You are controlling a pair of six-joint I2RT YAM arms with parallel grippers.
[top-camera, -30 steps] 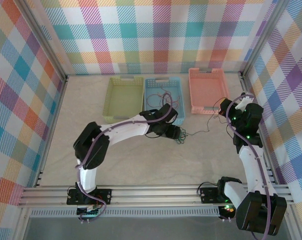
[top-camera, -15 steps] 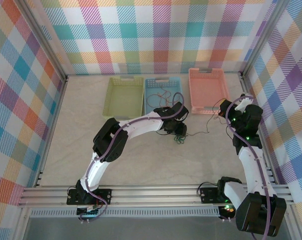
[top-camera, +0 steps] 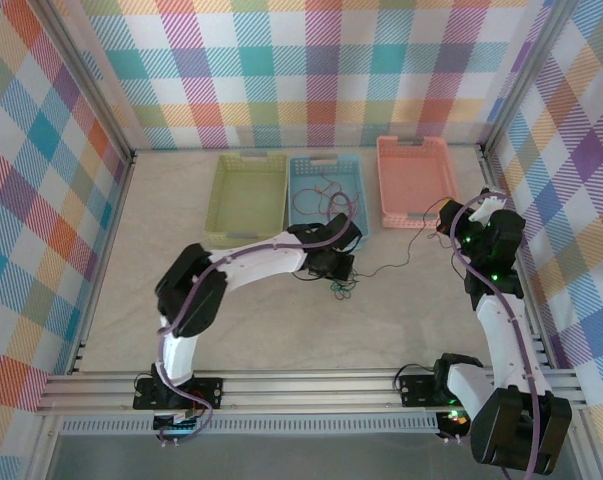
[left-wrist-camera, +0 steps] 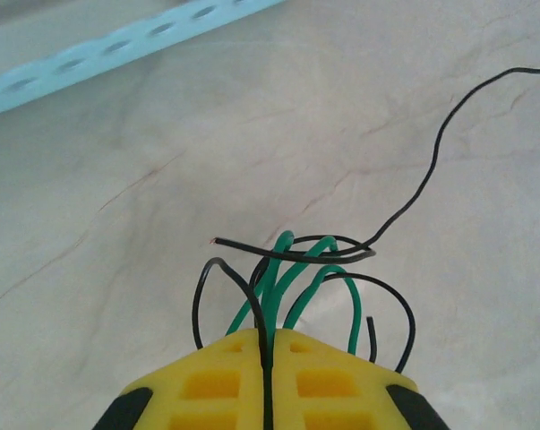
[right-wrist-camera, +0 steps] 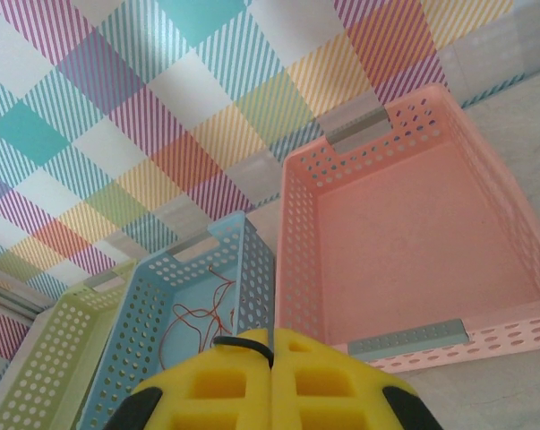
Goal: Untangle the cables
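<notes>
A small tangle of green cables [left-wrist-camera: 292, 269] and black cables [top-camera: 341, 288] lies on the table just in front of the blue basket. My left gripper [left-wrist-camera: 268, 345] is shut on this tangle, with green and black loops sticking out past the yellow fingertips. In the top view the left gripper [top-camera: 338, 272] sits right over the tangle. One long black cable [left-wrist-camera: 431, 170] runs from the tangle rightward across the table [top-camera: 391, 265] to my right gripper [top-camera: 447, 215]. The right gripper [right-wrist-camera: 271, 345], raised near the pink basket, is shut on that black cable [right-wrist-camera: 238, 341].
Three perforated baskets stand in a row at the back: green [top-camera: 247, 192], blue [top-camera: 349, 215] and pink [top-camera: 416, 180]. Thin orange cables [right-wrist-camera: 193, 309] lie loose in the blue basket. Checked walls close in the table on three sides.
My left arm has pulled back toward the left and near side, dragging the tangle a little that way. The black cable to the right gripper lies straighter. The right arm has held still.
</notes>
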